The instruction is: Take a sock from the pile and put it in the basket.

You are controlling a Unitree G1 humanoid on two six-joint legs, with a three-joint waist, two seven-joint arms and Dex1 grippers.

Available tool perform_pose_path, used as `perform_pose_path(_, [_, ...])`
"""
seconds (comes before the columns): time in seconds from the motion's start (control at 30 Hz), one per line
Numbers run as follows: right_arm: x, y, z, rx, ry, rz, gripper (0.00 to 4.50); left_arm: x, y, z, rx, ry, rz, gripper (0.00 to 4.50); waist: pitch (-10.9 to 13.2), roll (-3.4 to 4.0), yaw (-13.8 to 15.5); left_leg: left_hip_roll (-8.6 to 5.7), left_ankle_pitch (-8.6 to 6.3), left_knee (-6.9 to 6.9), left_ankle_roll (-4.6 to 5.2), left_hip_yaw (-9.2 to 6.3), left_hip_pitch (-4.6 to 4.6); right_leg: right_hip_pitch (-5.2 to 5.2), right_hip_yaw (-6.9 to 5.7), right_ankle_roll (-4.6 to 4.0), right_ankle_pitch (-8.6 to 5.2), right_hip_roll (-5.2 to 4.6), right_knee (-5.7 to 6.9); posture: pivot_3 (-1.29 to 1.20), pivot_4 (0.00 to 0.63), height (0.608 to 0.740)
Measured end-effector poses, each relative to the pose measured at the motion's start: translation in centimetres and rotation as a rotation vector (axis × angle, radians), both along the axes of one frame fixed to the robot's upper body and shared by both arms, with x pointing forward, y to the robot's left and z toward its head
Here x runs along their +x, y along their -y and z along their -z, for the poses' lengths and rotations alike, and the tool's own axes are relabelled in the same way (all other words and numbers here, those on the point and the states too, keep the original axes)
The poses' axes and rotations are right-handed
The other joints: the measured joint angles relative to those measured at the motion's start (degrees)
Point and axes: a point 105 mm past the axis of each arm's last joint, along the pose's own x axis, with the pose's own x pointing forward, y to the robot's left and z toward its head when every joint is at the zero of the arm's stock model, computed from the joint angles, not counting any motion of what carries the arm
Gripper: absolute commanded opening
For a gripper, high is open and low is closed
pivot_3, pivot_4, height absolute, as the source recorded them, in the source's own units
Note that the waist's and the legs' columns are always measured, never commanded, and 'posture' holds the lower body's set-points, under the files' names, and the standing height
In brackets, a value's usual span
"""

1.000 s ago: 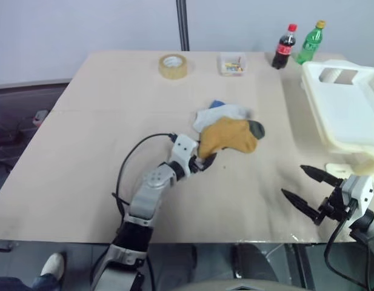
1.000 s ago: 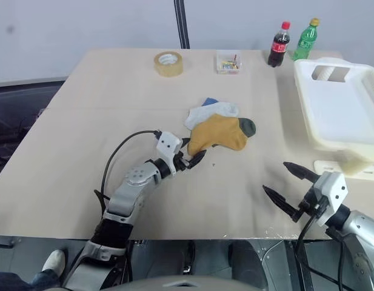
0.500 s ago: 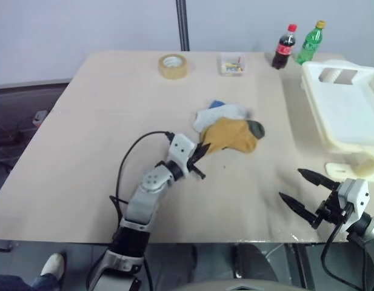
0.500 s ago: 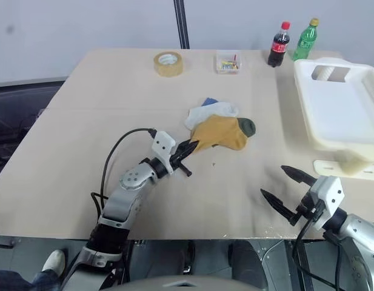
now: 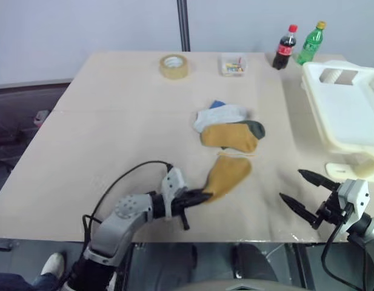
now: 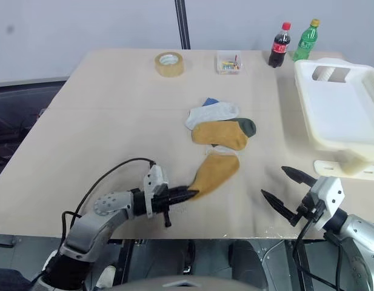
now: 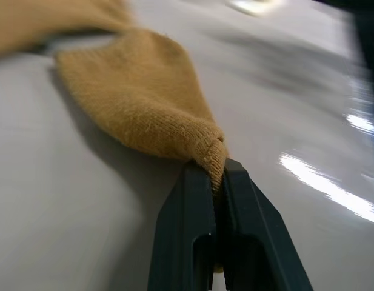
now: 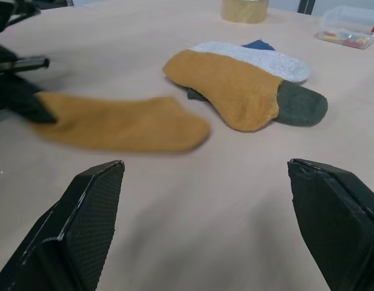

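Observation:
The pile (image 5: 230, 123) of socks lies mid-table: a mustard one on top, with pale grey, blue and dark green ones beneath. A second mustard sock (image 5: 228, 176) lies stretched out between the pile and the table's near edge. My left gripper (image 5: 197, 196) is shut on that sock's end, and the left wrist view shows the fabric (image 7: 138, 97) pinched at the tips. My right gripper (image 5: 291, 184) hovers open and holds nothing at the near right, below the basket (image 6: 341, 112), which is cream-white and stands at the right edge.
At the far edge of the tan table (image 5: 102, 139) stand a tape roll (image 5: 174, 65), a small clear box of coloured bits (image 5: 233, 64), a cola bottle (image 5: 284, 47) and a green bottle (image 5: 310, 42). A white flat piece (image 5: 350, 170) lies by the basket's near corner.
My left gripper closed on a mustard sock at the pile and pulled back toward the near edge, dragging the sock out. The right gripper stayed in place.

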Motion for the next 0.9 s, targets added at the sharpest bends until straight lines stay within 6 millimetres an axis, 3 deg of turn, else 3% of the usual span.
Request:
perform_pose_path(0.2, [0.1, 0.0, -0.1, 0.000, 0.004, -0.001, 4.50, -0.6, 0.9, -0.4, 0.023, -0.021, 0.146, 0.09, 0.0, 0.00, -0.1, 0.00, 0.00, -0.01, 0.00, 0.00, 0.00, -0.01, 0.00, 0.00, 0.00, 0.05, 0.01, 0.00, 0.150, 0.740])
perform_pose_path(0.3, [0.1, 0.0, -0.1, 0.000, 0.003, 0.000, 4.50, 0.7, 0.3, -0.1, 0.054, -0.006, 0.103, 1.06, 0.0, 0.00, -0.1, -0.01, 0.00, -0.01, 0.00, -0.01, 0.00, -0.02, 0.00, 0.00, 0.00, 0.06, 0.01, 0.00, 0.150, 0.740])
perform_pose_path(0.5, [-0.2, 0.1, 0.3, 0.006, -0.012, 0.014, 4.50, 2.5, -1.8, 0.1, 0.086, 0.025, 0.001, 3.73, 0.0, 0.01, -0.2, 0.02, 0.00, -0.03, 0.00, -0.01, -0.01, -0.03, 0.02, 0.00, 0.00, 0.07, 0.00, 0.00, 0.150, 0.740])
perform_pose_path(0.57, [-0.2, 0.1, 0.4, 0.008, -0.014, 0.019, 4.50, 2.8, -2.1, 0.0, 0.089, 0.044, -0.021, 4.41, 0.0, 0.01, -0.1, 0.02, 0.00, -0.02, 0.00, -0.01, -0.01, -0.02, 0.02, 0.00, 0.00, 0.06, 0.00, 0.00, 0.150, 0.740])
perform_pose_path(0.7, [-0.1, 0.1, 0.3, 0.009, -0.011, 0.021, 4.50, 3.1, -2.5, -0.1, 0.085, 0.066, -0.054, 4.41, 0.0, 0.01, -0.1, 0.02, 0.00, -0.02, 0.00, -0.01, 0.00, -0.02, 0.02, 0.00, 0.00, 0.05, 0.02, 0.00, 0.150, 0.740])
perform_pose_path(0.9, [0.4, -0.2, -0.2, 0.010, 0.017, 0.007, 4.50, 5.8, -3.3, -0.7, 0.070, 0.147, -0.203, 4.41, 0.0, 0.00, -0.1, 0.00, 0.00, 0.00, 0.00, -0.02, 0.00, -0.02, 0.01, 0.01, 0.01, 0.06, 0.02, 0.00, 0.150, 0.740])
